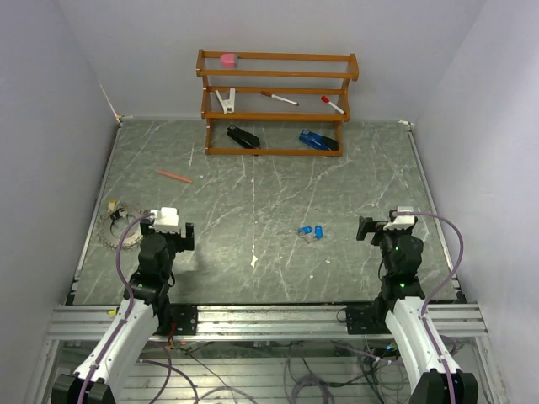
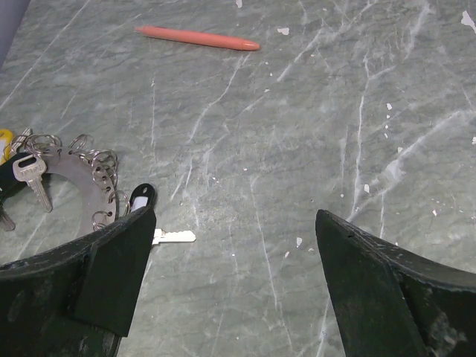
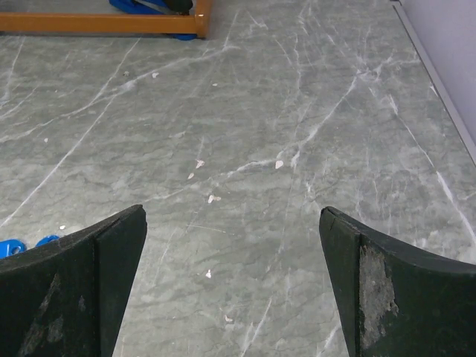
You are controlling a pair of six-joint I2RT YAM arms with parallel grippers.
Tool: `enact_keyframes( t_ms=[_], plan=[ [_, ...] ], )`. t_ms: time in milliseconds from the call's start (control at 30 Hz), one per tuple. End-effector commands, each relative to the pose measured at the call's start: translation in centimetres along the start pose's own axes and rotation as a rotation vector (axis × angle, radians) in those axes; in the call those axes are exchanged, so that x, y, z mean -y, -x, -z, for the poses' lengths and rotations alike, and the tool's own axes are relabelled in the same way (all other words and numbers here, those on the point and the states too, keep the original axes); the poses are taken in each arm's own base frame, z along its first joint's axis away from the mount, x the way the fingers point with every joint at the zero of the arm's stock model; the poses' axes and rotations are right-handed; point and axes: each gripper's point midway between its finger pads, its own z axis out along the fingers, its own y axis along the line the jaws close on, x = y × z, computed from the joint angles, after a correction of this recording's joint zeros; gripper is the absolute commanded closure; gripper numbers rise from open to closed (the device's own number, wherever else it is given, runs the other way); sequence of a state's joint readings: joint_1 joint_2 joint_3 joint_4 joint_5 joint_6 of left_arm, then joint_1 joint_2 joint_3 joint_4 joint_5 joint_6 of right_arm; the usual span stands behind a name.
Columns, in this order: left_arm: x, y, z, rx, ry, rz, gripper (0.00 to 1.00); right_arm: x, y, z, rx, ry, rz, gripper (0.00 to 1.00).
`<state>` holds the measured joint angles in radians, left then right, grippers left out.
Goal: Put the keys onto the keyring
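Note:
The keys [image 1: 312, 231], small with bright blue heads, lie on the marbled table between the two arms; their blue heads [image 3: 22, 245] peek out at the left edge of the right wrist view. The keyring [image 1: 114, 225], a flat metal ring fringed with small wire rings, lies at the table's left edge, just left of my left gripper [image 1: 187, 236]. In the left wrist view the keyring [image 2: 74, 175] shows at the left, with a loose-looking key [image 2: 175, 236] by my left finger. Both grippers [image 2: 234, 245] [image 3: 232, 245] stand open over bare table. My right gripper [image 1: 364, 229] is right of the keys.
An orange pen [image 1: 174, 176] [image 2: 197, 37] lies on the table's left part. A wooden shelf rack [image 1: 278, 101] stands at the back with a pink eraser [image 1: 227, 60], markers, a black stapler [image 1: 242, 136] and a blue stapler [image 1: 318, 140]. Walls close in on three sides.

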<state>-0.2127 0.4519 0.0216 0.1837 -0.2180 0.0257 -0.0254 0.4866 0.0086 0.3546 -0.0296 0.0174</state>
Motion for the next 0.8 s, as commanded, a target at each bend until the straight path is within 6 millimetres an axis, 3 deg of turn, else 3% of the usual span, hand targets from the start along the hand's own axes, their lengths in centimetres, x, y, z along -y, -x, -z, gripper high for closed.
enact_keyframes(
  t_ms=[0, 467, 533, 600, 667, 700, 767],
  plan=[
    [-0.6, 2.9, -0.2, 0.081, 0.029, 0.031, 0.01, 0.4, -2.7, 0.5, -0.035, -0.019, 0.012, 0.00],
    [0.0, 3.3, -0.2, 0.093, -0.014, 0.008, 0.01, 1.2, -2.6, 0.5, -0.033, -0.068, -0.004, 0.00],
    [1.0, 3.9, -0.1, 0.081, -0.079, -0.021, 0.01, 2.7, -0.8, 0.4, -0.036, -0.162, -0.041, 0.00],
    [0.5, 5.1, -0.1, 0.078, -0.047, -0.001, 0.01, 3.3, 1.4, -0.1, -0.065, -0.195, -0.059, 0.00],
    [-0.2, 6.4, -0.1, 0.052, -0.015, 0.008, 0.03, 3.2, 4.9, -0.8, -0.080, -0.195, -0.098, 0.00],
    [-0.1, 7.5, -0.1, 0.050, -0.025, -0.016, 0.07, 3.1, 6.4, -1.2, -0.095, -0.203, -0.140, 0.00],
    [-0.6, 10.9, 0.0, 0.075, -0.030, -0.131, 0.05, 2.0, 9.5, -2.0, -0.127, -0.151, -0.199, 0.00]
  ],
)
